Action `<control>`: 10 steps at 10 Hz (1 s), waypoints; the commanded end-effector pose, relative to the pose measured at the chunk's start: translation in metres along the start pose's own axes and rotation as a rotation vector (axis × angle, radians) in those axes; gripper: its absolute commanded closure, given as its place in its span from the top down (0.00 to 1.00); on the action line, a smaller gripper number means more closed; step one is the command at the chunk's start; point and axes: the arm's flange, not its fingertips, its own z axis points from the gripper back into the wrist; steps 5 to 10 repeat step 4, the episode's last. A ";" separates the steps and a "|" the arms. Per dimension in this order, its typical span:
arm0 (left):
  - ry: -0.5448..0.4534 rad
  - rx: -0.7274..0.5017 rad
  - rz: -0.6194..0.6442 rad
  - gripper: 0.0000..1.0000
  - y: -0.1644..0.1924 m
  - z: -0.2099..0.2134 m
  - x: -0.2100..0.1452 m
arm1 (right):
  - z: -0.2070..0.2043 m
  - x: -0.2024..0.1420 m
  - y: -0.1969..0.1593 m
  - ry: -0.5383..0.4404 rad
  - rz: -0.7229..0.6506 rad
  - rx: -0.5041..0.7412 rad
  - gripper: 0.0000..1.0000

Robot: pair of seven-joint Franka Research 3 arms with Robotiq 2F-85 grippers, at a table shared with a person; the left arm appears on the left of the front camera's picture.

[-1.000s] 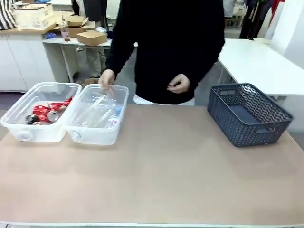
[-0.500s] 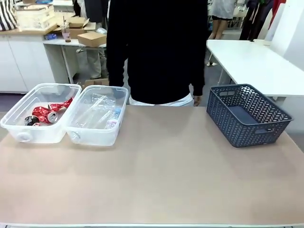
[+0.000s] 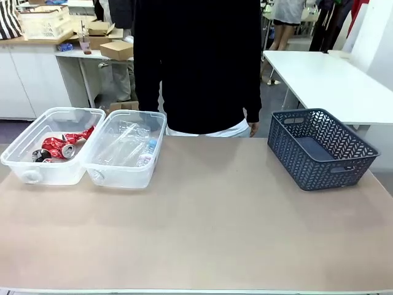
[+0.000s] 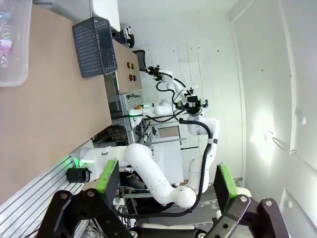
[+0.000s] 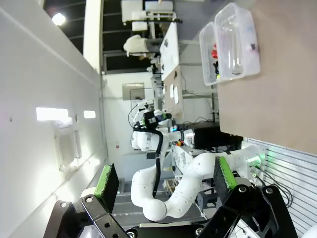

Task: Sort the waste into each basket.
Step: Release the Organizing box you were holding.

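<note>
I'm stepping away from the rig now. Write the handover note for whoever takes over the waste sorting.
Left gripper: open, holding nothing, off the table.
Right gripper: open, holding nothing, off the table.
Red cans lie in the left clear tub; clear bottles lie in the right clear tub beside it.
The grey lattice basket looks empty.
The person stands at the far edge.
Done: the waste looks sorted. Left: apparently nothing.

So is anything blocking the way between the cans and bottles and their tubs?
Nothing visible does. The red cans already lie in the left clear tub, the plastic bottles in the right clear tub.
</note>
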 end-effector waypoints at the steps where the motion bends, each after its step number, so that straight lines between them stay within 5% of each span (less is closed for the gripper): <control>1: 0.014 0.001 -0.027 1.00 0.000 0.000 0.000 | -0.002 0.001 0.003 0.005 0.010 0.026 1.00; 10: 0.014 0.001 -0.027 1.00 0.000 0.000 0.000 | -0.002 0.001 0.003 0.005 0.010 0.026 1.00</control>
